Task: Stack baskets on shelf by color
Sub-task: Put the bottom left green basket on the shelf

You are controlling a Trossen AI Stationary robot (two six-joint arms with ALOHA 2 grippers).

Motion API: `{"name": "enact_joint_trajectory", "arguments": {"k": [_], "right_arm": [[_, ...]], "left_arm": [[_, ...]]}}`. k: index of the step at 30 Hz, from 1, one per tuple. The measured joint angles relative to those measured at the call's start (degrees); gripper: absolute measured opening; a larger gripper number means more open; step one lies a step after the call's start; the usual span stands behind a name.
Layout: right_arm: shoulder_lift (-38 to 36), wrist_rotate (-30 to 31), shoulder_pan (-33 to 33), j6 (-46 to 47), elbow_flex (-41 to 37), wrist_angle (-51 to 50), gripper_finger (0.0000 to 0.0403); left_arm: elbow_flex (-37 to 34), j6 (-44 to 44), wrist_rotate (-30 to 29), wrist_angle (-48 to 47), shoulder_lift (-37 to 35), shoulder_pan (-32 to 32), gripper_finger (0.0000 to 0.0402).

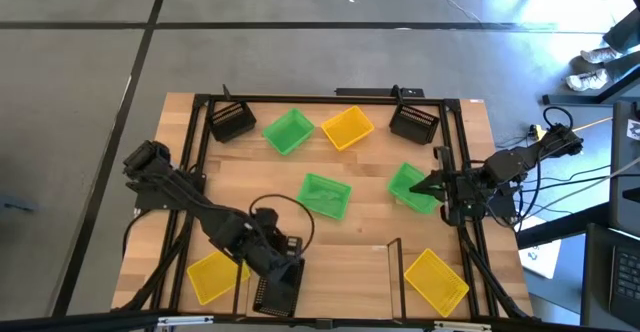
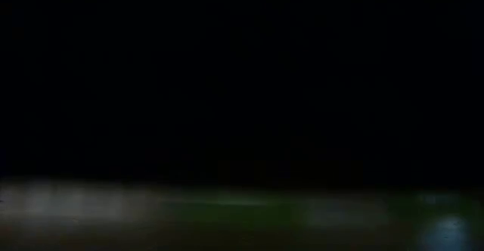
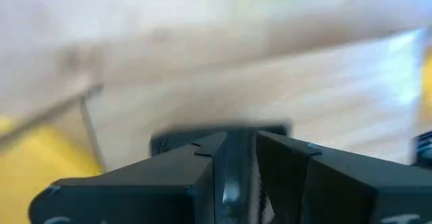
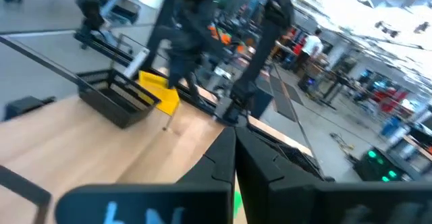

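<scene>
In the high view my left gripper (image 1: 283, 270) is at the table's near edge, part open above a black basket (image 1: 277, 292). A yellow basket (image 1: 212, 276) lies just left of it. My right gripper (image 1: 424, 185) is at the table's right, shut on nothing above a green basket (image 1: 408, 188). Two more black baskets (image 1: 232, 122) (image 1: 413, 123) sit in the far corners. Between them are a green basket (image 1: 288, 130) and a yellow one (image 1: 347, 127). Another green basket (image 1: 324, 194) lies mid-table and another yellow one (image 1: 436, 279) near right. The low view is almost wholly dark. My left gripper is above the black basket (image 3: 231, 177) with nothing between its two fingers, coming from above and slanting toward the near edge. The basket stands on the table. My right gripper comes level from the table's right. Only a sliver of green basket (image 4: 236, 202) shows past its shut fingers.
A thin black frame (image 1: 330, 98) runs around the tabletop, with posts along both sides. A thin black upright post (image 1: 390, 264) stands on the light wood near the near edge, between the near black basket and the near-right yellow one. People stand in the room beyond.
</scene>
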Motion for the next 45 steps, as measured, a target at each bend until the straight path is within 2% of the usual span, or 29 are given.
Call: {"name": "enact_joint_trajectory", "arguments": {"k": [6, 12, 14, 17, 19, 20, 23, 28, 35, 37, 39, 42, 45], "right_arm": [[0.0, -8.9, 0.0, 4.6, 0.0, 0.5, 0.0012], [0.0, -12.4, 0.0, 7.6, 0.0, 0.9, 0.0012], [0.1, -9.7, 0.0, 9.4, 0.0, 3.2, 0.0012], [0.0, 3.8, 0.0, 15.0, 0.4, 6.2, 0.0006], [0.4, 12.7, 0.0, 20.2, 2.3, 3.9, 0.0002], [0.8, 15.1, 0.0, 22.3, 3.7, 2.0, 0.0002], [3.9, 16.0, 0.0, 24.4, 9.2, -5.4, 0.0001], [13.2, 16.1, -0.2, 31.7, 22.2, -19.1, 0.0001], [25.9, 16.1, -5.2, 55.2, 42.8, -44.7, 0.0], [29.2, 15.1, -8.0, 61.8, 47.5, -52.2, 0.0], [32.6, 11.3, -11.4, 65.6, 51.3, -58.3, 0.0], [37.7, 3.5, -17.3, 70.8, 55.3, -65.0, 0.0], [42.2, -5.8, -23.1, 73.3, 57.5, -67.4, 0.0]], "left_arm": [[0.0, 14.1, -14.7, 0.3, -4.8, 0.6, 0.0071], [0.0, 30.5, -19.7, 0.3, -8.8, 3.2, 0.0071], [0.0, 35.0, -20.0, 0.2, -9.8, 4.5, 0.0071], [0.0, 41.2, -20.2, 0.2, -10.8, 6.5, 0.0071], [0.0, 45.0, -20.7, 0.1, -11.0, 7.7, 0.0071], [0.0, 46.8, -21.3, 0.1, -11.0, 8.2, 0.0071], [0.0, 52.1, -23.1, -0.2, -11.1, 9.4, 0.0071], [0.0, 58.6, -24.6, -2.7, -11.8, 11.3, 0.0071], [0.0, 66.7, -25.0, -6.1, -17.2, 14.1, 0.0071], [0.0, 69.0, -25.7, -7.8, -19.3, 15.0, 0.0071], [0.0, 70.4, -26.3, -9.3, -21.2, 16.0, 0.0071], [0.0, 70.6, -25.8, -12.2, -23.7, 17.7, 0.0071], [0.0, 70.6, -25.7, -15.3, -25.4, 18.9, 0.0071]]}}
